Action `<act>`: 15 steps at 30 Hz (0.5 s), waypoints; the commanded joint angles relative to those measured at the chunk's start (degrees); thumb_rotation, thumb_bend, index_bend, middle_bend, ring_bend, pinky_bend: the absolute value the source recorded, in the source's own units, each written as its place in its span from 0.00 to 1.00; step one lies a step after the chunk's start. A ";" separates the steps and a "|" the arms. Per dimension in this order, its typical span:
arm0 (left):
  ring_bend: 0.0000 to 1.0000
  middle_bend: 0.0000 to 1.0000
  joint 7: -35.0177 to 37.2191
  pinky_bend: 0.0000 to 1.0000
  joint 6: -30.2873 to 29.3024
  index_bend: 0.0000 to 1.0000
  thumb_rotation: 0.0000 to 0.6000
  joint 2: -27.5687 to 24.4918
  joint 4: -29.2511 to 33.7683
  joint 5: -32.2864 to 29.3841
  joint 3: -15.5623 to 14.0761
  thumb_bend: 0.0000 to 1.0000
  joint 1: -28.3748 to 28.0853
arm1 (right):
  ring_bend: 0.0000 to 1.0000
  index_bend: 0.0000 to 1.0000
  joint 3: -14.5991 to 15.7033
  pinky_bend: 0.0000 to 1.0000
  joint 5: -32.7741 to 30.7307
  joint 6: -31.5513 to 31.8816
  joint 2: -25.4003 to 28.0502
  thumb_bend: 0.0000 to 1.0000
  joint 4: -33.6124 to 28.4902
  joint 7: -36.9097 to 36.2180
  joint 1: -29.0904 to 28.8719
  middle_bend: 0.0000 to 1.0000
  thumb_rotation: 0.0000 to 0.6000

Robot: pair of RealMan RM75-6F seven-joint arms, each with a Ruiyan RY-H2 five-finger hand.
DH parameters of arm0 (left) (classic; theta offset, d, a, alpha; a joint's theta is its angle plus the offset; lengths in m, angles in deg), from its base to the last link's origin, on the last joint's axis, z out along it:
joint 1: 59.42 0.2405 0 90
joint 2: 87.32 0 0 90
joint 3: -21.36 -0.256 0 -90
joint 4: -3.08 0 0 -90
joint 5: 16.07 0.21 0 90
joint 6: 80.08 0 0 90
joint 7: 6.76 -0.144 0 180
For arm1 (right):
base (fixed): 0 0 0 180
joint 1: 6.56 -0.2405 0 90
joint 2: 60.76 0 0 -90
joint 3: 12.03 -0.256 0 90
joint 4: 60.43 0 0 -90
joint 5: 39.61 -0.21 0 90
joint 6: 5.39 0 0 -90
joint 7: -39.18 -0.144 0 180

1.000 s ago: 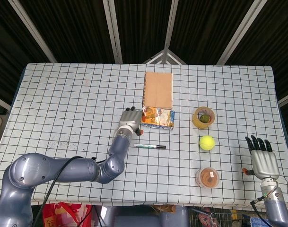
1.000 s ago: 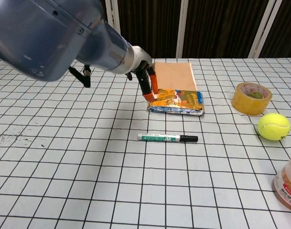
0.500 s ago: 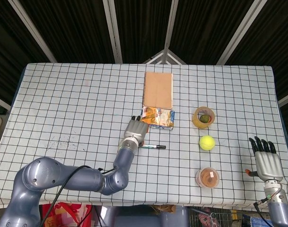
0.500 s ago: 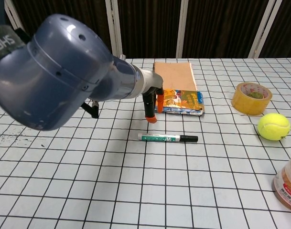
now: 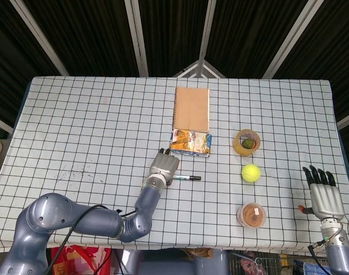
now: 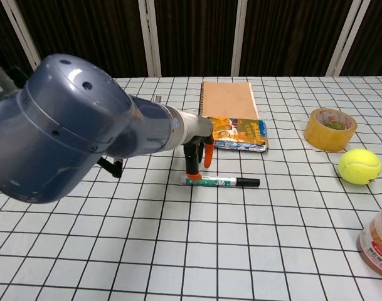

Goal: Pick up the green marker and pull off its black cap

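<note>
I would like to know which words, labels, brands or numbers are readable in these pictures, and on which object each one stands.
No text can be read with certainty.
Green marker: white print on the barrel, too small to read.
Colourful packet: printed pattern, any words blurred.
Tape roll: reddish marks on its top edge, illegible.
Jar: a label band, unreadable.
Brown notebook: plain cover, no writing visible.

**Surroundings: tabletop and backdrop**

Tabletop covered by a white cloth with a black grid print; cloth hangs over the near edge in the head view. Small dark scuff marks on the cloth toward the left side. Behind the tabletop, dark corrugated panels split by pale upright posts. The pale posts slant between the dark panels in the head view. Light even, shadows soft.
</note>
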 commanded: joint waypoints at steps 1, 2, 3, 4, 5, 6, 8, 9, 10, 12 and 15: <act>0.00 0.26 -1.16 0.00 -0.57 0.39 1.00 0.19 0.05 0.22 -0.60 0.46 0.42 | 0.00 0.00 -0.08 0.00 0.11 0.11 -0.03 0.08 -0.11 0.17 -0.07 0.00 1.00; 0.00 0.25 -1.41 0.00 -0.60 0.39 1.00 0.32 -0.01 0.16 -0.62 0.46 0.58 | 0.00 0.00 -0.12 0.00 0.09 0.11 -0.05 0.08 -0.15 0.21 -0.09 0.00 1.00; 0.00 0.26 -1.63 0.00 -0.53 0.39 1.00 0.40 -0.03 0.11 -0.60 0.46 0.76 | 0.00 0.00 -0.15 0.00 0.01 0.08 -0.08 0.08 -0.17 0.23 -0.10 0.00 1.00; 0.00 0.26 -1.71 0.00 -0.51 0.39 1.00 0.45 -0.04 0.15 -0.58 0.46 0.89 | 0.00 0.00 -0.17 0.00 -0.05 0.05 -0.12 0.08 -0.17 0.23 -0.10 0.00 1.00; 0.00 0.26 -1.77 0.00 -0.50 0.39 1.00 0.52 -0.09 0.37 -0.51 0.46 1.08 | 0.00 0.00 -0.18 0.00 -0.12 0.00 -0.18 0.08 -0.14 0.26 -0.10 0.00 1.00; 0.00 0.26 -1.72 0.00 -0.55 0.39 1.00 0.62 -0.19 0.75 -0.45 0.46 1.28 | 0.00 0.00 -0.18 0.00 -0.18 -0.06 -0.24 0.08 -0.14 0.39 -0.14 0.00 1.00; 0.00 0.25 -1.71 0.00 -0.58 0.39 1.00 0.82 -0.32 1.42 -0.36 0.46 1.67 | 0.00 0.00 -0.21 0.00 -0.42 -0.12 -0.30 0.08 -0.20 0.68 -0.16 0.00 1.00; 0.00 0.26 -1.56 0.00 -0.43 0.39 1.00 0.92 -0.34 1.72 -0.21 0.46 1.90 | 0.00 0.00 -0.24 0.00 -0.46 -0.09 -0.33 0.08 -0.26 0.71 -0.15 0.00 1.00; 0.00 0.26 -1.41 0.00 -0.26 0.40 1.00 1.02 -0.39 2.00 -0.07 0.46 2.13 | 0.00 0.00 -0.27 0.00 -0.49 -0.03 -0.34 0.08 -0.32 0.71 -0.13 0.00 1.00; 0.00 0.26 -1.30 0.00 -0.04 0.41 1.00 1.28 -0.51 2.54 0.13 0.46 2.45 | 0.00 0.00 -0.23 0.00 -0.48 0.05 -0.29 0.08 -0.37 0.66 -0.03 0.00 1.00; 0.00 0.26 -1.29 0.00 -0.22 0.42 1.00 1.76 -0.59 3.64 0.25 0.47 2.71 | 0.00 0.00 -0.21 0.00 -0.56 0.04 -0.28 0.08 -0.34 0.59 0.05 0.00 1.00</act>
